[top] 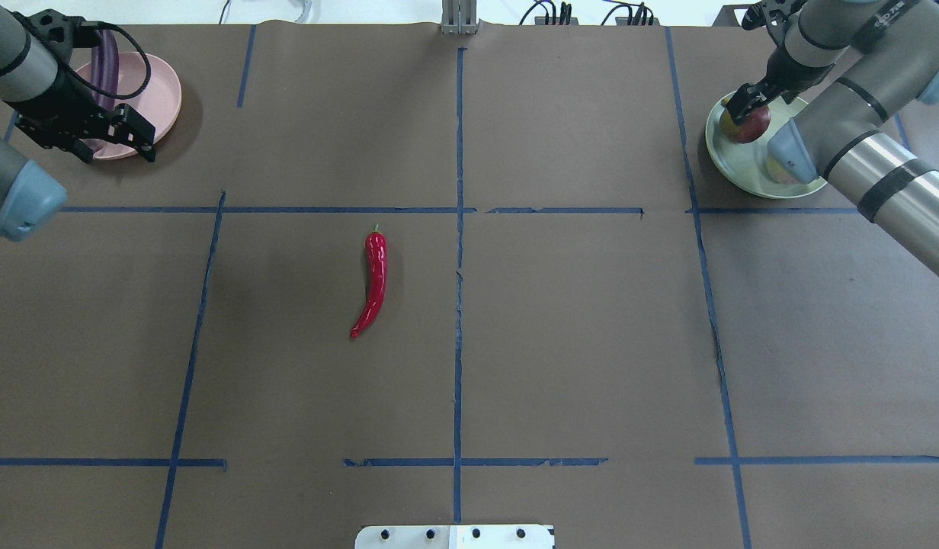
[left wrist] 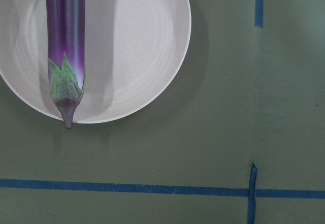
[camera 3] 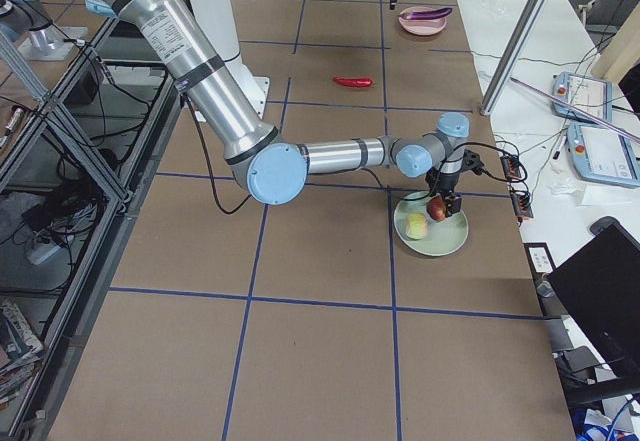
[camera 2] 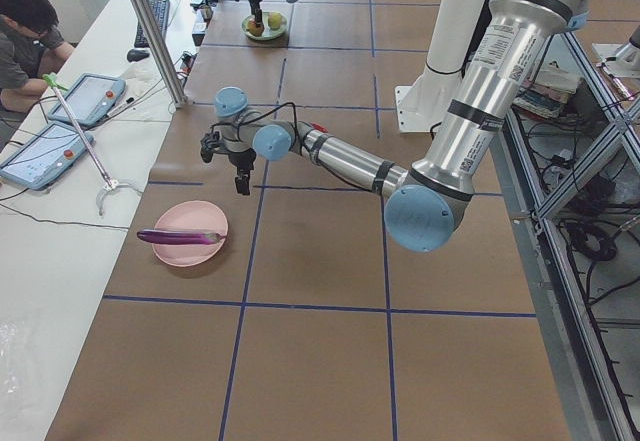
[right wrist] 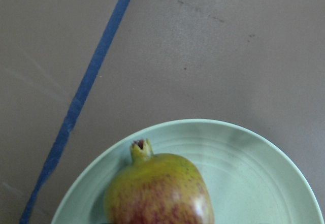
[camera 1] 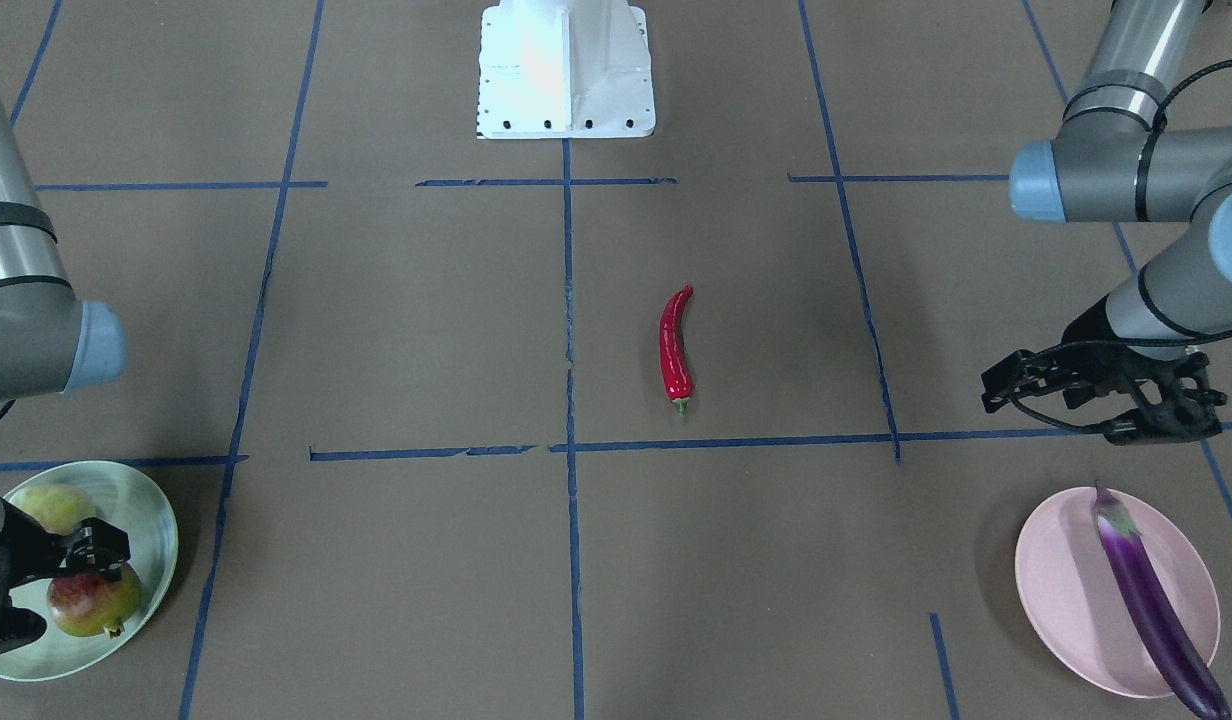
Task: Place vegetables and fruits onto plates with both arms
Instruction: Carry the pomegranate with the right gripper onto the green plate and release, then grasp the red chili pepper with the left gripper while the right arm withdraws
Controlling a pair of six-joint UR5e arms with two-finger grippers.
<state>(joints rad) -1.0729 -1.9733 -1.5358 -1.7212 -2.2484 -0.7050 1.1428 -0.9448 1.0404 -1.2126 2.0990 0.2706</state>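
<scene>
Pomegranate [camera 1: 91,603]: on mint plate [camera 1: 146,510], directly beneath right gripper [camera 1: 101,550].
Right gripper: jaws down at the pomegranate's top; open, not clamped.
Green fruit [camera 1: 51,505]: same plate, just beside those jaws.
Eggplant [camera 1: 1151,600]: across pink plate [camera 1: 1061,580], end overhanging rim, near left gripper [camera 1: 1001,385].
Left gripper: jaws spread, empty, raised.
Chili [camera 1: 675,345]: on table, well apart from both jaws.
</scene>
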